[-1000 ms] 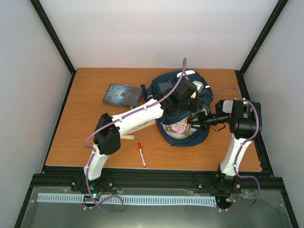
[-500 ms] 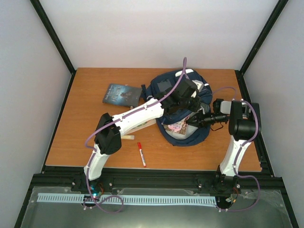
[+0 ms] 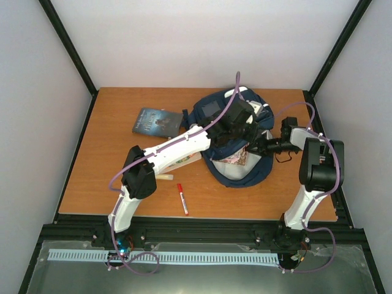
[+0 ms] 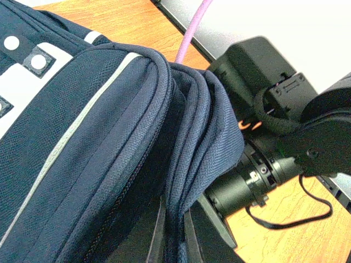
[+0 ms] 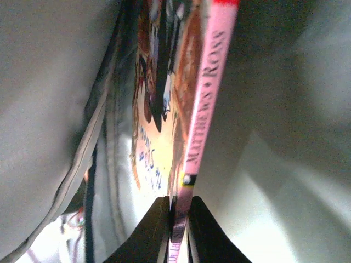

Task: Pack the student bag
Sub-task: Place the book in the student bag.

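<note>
- dark book [image 3: 157, 121] lies far left on the tabletop [image 3: 98, 177]; red marker [image 3: 182, 198] nearer, well apart from it;
- left tool [image 4: 174, 235] pinches the rim of the student bag [image 3: 242, 174], which sits right of centre on the tabletop;
- right tool [image 5: 178, 222], reaching in from the bag's right, is pressed together on a pink-spined book [image 5: 205, 93] inside the bag.

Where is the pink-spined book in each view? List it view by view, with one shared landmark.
Top external: the book shows in the student bag's mouth, right of centre.
Left wrist: not in it.
Right wrist: centre, its lower end pinched between the right fingers.
Shared landmark: the student bag.
</note>
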Motion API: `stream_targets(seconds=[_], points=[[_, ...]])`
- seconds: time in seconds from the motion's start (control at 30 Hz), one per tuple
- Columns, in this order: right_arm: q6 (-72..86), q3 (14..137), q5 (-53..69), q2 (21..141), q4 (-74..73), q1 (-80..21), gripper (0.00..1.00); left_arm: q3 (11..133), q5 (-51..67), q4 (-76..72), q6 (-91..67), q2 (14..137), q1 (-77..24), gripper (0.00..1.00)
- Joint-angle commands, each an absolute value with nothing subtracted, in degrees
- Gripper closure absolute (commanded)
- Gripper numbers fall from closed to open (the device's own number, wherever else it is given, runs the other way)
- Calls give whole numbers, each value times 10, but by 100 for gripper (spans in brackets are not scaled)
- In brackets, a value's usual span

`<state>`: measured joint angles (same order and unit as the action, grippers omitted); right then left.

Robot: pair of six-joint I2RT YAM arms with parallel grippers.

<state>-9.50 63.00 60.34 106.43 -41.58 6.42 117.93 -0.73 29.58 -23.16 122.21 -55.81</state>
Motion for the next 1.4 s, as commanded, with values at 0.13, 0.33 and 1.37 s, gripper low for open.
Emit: stream_targets(seconds=[0.13,0.33,1.37], points=[[-78,642,515,1040,-337,76,71,1213,15,292,-216,1206,-560,99],[-160,595,481,961,-388,92,63,1225,58,285,-213,1219,-561,99],[-575,314,67,552,-246,-206,62,1180,160,355,-109,1140,-560,99]])
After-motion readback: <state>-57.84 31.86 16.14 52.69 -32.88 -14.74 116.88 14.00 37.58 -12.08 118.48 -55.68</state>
